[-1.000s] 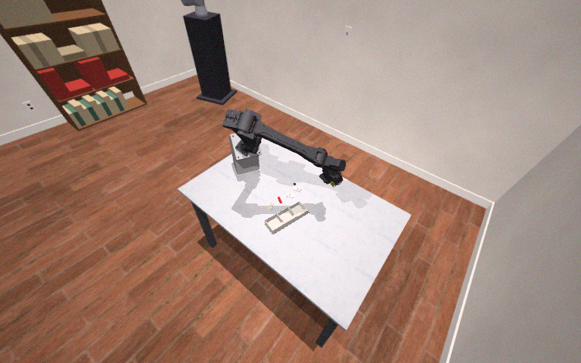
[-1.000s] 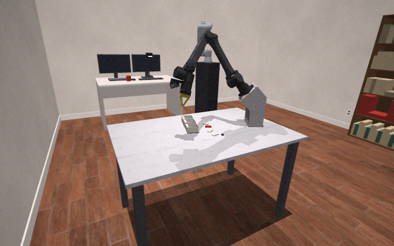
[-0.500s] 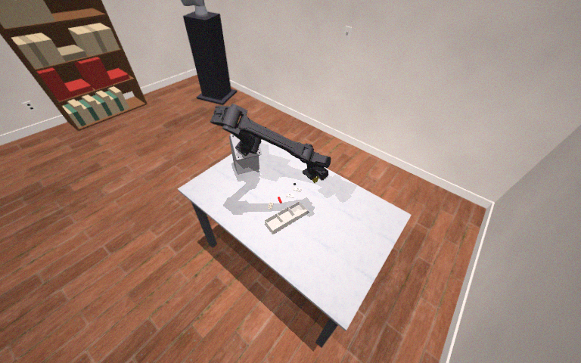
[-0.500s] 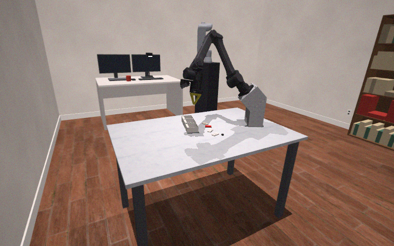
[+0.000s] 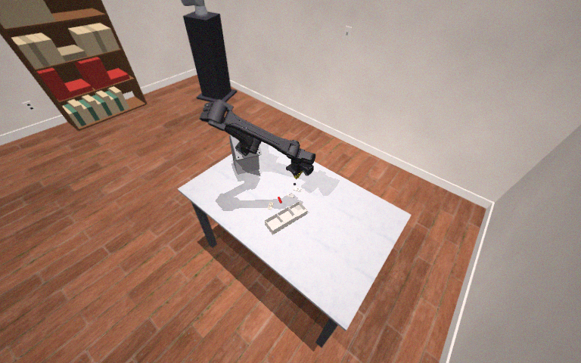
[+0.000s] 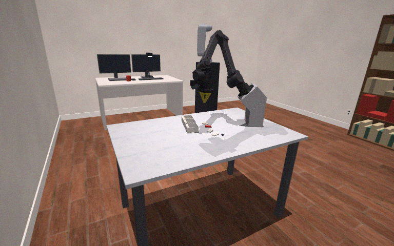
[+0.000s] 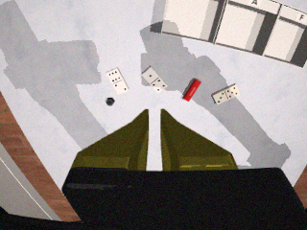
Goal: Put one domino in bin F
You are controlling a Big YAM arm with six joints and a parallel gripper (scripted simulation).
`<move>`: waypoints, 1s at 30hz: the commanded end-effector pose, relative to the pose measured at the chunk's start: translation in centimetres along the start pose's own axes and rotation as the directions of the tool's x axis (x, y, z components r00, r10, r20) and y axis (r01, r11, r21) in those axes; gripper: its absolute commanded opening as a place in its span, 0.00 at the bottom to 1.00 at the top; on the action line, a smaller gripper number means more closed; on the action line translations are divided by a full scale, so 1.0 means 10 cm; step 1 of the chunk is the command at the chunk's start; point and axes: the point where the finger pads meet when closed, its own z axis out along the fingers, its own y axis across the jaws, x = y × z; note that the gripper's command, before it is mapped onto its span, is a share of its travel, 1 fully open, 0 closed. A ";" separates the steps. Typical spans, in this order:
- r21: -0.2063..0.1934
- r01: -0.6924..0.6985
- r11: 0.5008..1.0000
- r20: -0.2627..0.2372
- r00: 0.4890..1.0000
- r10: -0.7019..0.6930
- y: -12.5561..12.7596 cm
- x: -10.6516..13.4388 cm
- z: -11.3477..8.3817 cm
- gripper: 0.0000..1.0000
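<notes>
Wrist view, bins: A and F, nothing seen inside; a third, its label out of frame
Dominoes: three, all on the table, outside the bins
Red block: one, between two dominoes
Black nut: one
Gripper: nearly closed, holding nothing, above the table

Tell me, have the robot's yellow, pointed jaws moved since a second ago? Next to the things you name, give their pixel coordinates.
Yes. In the top and exterior views, the jaws are now closer to the grey, block-shaped base point(image 5: 253, 165) point(image 6: 256, 114).
</notes>
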 end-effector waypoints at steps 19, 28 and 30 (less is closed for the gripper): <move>0.024 0.083 0.996 -0.019 0.996 -0.083 -0.20 0.33 -0.10 0.09; 0.024 0.075 0.997 -0.019 0.997 -0.074 -0.18 0.30 -0.10 0.09; 0.027 0.070 0.997 -0.020 0.997 -0.070 -0.19 0.29 -0.09 0.09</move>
